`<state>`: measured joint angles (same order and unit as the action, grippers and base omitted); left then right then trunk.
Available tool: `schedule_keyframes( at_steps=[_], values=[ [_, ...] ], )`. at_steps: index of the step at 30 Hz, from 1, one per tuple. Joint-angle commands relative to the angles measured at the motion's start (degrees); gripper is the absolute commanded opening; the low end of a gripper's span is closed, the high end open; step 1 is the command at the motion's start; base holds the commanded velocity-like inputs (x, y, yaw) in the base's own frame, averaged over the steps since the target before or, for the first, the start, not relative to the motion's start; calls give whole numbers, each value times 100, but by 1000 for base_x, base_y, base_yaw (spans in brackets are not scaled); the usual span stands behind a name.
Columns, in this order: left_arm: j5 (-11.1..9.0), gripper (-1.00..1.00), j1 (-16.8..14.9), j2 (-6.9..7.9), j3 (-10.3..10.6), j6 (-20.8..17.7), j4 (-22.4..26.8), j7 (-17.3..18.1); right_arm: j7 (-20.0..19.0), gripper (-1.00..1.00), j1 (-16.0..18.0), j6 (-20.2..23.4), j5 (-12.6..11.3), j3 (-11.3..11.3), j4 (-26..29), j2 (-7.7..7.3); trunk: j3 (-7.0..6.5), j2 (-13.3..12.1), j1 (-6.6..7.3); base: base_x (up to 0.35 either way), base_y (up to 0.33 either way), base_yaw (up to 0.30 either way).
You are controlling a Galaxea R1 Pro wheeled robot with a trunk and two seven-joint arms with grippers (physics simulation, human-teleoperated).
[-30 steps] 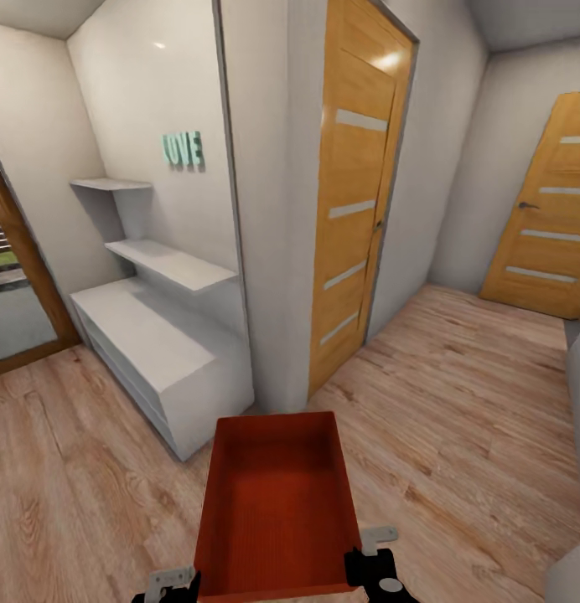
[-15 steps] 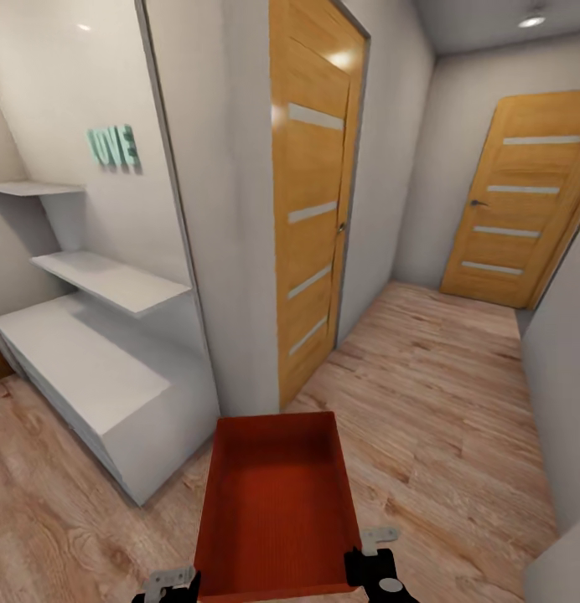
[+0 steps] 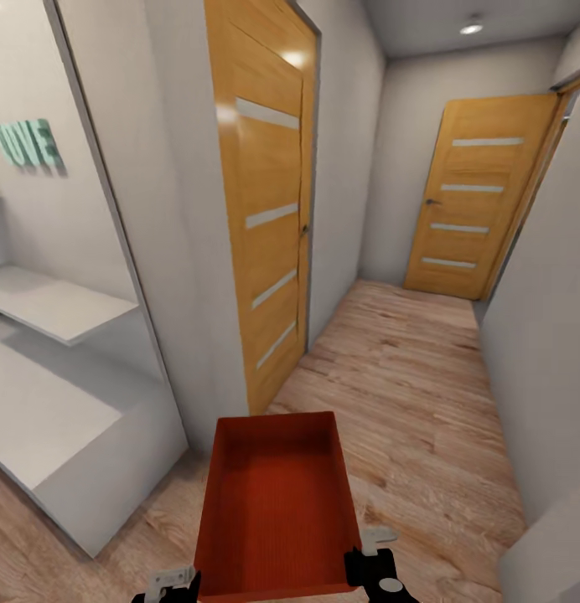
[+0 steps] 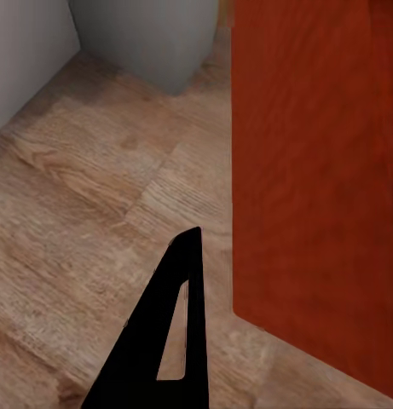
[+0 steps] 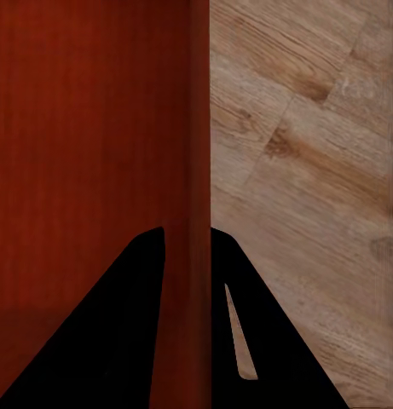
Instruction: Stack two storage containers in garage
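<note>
You're carrying the red-orange open-top plastic bin point(image 3: 277, 502); right hand point(image 5: 189, 256) is pinching its wall, left hand point(image 4: 247, 281) grip unclear. Wall corner point(image 3: 206, 368) at 11 o'clock is risking a clip.

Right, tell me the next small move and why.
Probably roll forward down the hallway floor, staying clear of the wall corner. The storage container is carried between the left gripper and right gripper, and no garage shows yet.
</note>
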<state>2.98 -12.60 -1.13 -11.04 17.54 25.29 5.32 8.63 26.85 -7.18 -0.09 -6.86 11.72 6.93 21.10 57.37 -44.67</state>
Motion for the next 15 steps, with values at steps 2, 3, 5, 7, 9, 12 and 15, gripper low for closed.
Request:
schedule_keyframes(
  at_steps=[2, 3, 5, 7, 9, 12, 15],
  values=[
    [1, -100, 3, 60, -100, 4, -7, -4, 104, -100, 14, -20, 48, 335, 15, -7, 2, 4, 0, 12, 0, -264],
    [1, -100, 3, 60, -100, 4, -7, -4, 104, -100, 14, -20, 47, 335, 15, -7, 0, 4, 0, 6, 0, -264],
    [1, -100, 3, 60, -100, 4, -7, -4, 104, -100, 14, -20, 48, 335, 15, -7, -5, 4, 0, 4, 0, -264],
    [1, -100, 3, 60, -100, 4, -7, -4, 104, -100, 14, -20, 48, 335, 15, -7, -8, 4, 0, 2, 0, -245],
    [1, -100, 3, 60, -100, 5, -7, -4, 104, -100, 14, -20, 48, 335, 15, -7, -9, 4, 0, 1, 0, -99],
    [1, -100, 3, 60, -102, 4, -7, -4, 104, -100, 14, -20, 47, 335, 15, -7, -9, 4, 0, 0, 0, -12],
    [1, -100, 3, 60, -100, 4, -7, -4, 104, -100, 14, -20, 48, 335, 15, -7, -9, 4, 0, 0, 0, -2]
  ],
)
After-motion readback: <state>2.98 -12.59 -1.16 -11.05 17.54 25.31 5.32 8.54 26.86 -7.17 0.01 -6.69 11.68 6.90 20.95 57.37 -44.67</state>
